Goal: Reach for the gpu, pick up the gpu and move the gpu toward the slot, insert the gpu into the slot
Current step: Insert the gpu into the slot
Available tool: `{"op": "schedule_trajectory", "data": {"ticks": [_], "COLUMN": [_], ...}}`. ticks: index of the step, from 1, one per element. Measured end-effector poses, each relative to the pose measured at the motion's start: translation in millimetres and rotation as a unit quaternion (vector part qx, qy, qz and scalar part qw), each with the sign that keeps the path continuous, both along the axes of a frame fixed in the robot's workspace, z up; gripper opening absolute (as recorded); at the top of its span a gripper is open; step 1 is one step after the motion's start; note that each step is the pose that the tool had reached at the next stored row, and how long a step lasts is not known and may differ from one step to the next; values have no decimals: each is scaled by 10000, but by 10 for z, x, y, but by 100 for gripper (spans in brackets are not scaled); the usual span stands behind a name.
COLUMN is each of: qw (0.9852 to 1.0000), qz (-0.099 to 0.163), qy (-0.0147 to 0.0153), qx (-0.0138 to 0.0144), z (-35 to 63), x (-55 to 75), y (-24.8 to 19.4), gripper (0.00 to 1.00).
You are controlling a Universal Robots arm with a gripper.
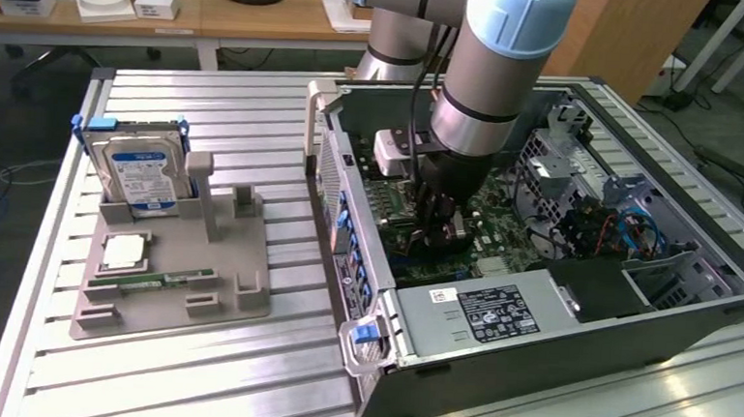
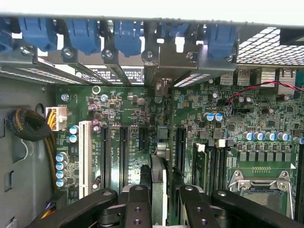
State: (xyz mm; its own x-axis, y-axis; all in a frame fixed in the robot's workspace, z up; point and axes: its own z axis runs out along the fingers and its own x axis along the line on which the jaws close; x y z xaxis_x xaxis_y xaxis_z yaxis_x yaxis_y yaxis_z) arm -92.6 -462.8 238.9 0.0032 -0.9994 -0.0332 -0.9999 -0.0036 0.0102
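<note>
Black fingers (image 2: 137,202) of the gripper (image 2: 159,199) are clenched on the gpu (image 2: 159,183), held edge-on just above the green motherboard (image 2: 142,114). From where I stand, it should drop straight, its edge kept parallel to the slot (image 2: 162,137) between the black connectors.

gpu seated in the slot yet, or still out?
Cannot tell if seated. The gpu stands on edge in the gripper, down at the green motherboard; its bottom edge is hidden.
</note>
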Motion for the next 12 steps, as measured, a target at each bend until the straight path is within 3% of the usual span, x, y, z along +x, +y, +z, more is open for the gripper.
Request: {"op": "schedule_trajectory", "data": {"ticks": [12], "qw": [10000], "qz": [1], "qy": [-2], "qx": [-1], "z": [0], "x": [-31], "y": [0], "gripper": [27]}}
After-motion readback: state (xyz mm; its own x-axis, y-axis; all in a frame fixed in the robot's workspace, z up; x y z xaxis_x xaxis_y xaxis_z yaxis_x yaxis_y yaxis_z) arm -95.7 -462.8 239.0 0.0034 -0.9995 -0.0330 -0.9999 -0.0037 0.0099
